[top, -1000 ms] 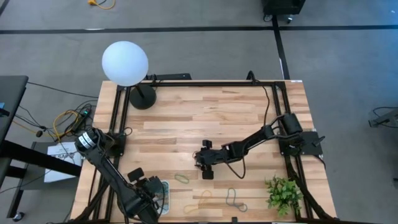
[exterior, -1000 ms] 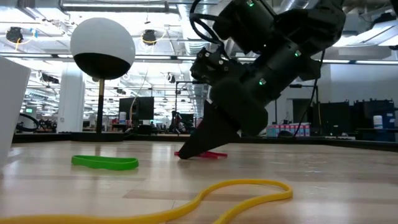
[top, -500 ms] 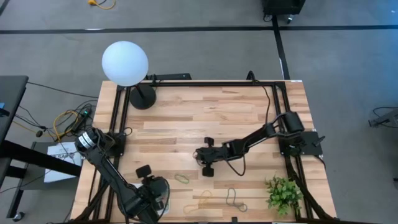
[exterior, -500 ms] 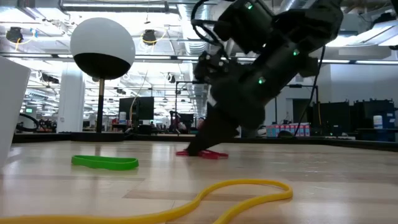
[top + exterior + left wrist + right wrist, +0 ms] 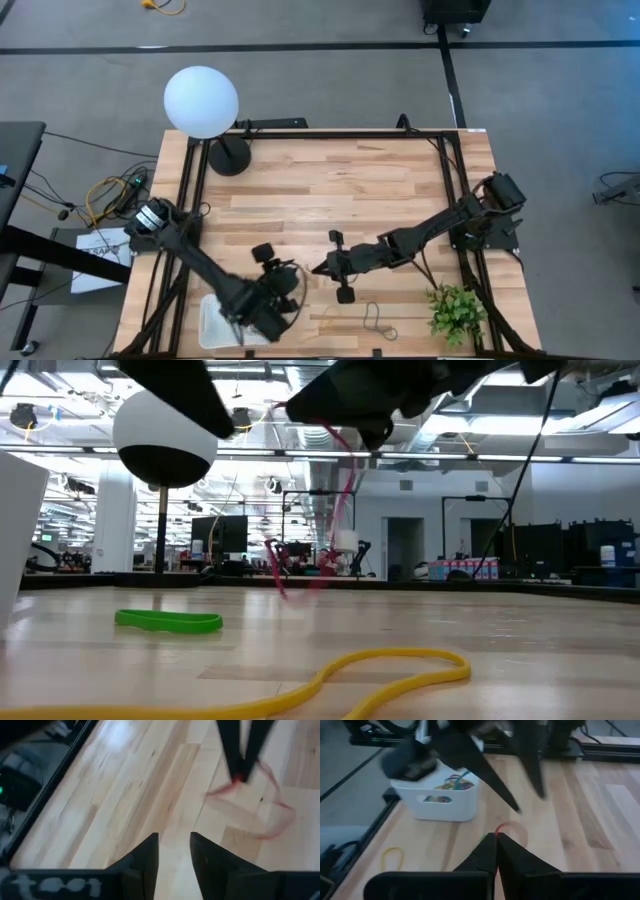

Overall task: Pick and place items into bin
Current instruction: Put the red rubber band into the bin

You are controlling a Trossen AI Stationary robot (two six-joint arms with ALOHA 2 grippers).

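**Red band lifted clear of the table, bin waits at the near-left edge**

The right gripper (image 5: pixel 318 268) hangs above the middle of the wooden table (image 5: pixel 330 190), its fingers pinched together on a red rubber band (image 5: pixel 335 510) that dangles free of the boards in the low view. The left gripper (image 5: pixel 173 845) sits just beside it, toward the near-left corner, with its two fingers standing a little apart and nothing between them. The white bin (image 5: pixel 437 800) rests at the table's near-left edge, next to the black frame rail, with coloured bands already lying inside. Loose on the boards are a green band (image 5: pixel 168 621), a yellow band (image 5: pixel 330 680) and a grey band (image 5: pixel 376 320) close to the near edge. The far half of the table lies bare between the globe lamp (image 5: pixel 202 101) and the right rail; a leafy plant (image 5: pixel 455 310) fills the near-right corner.
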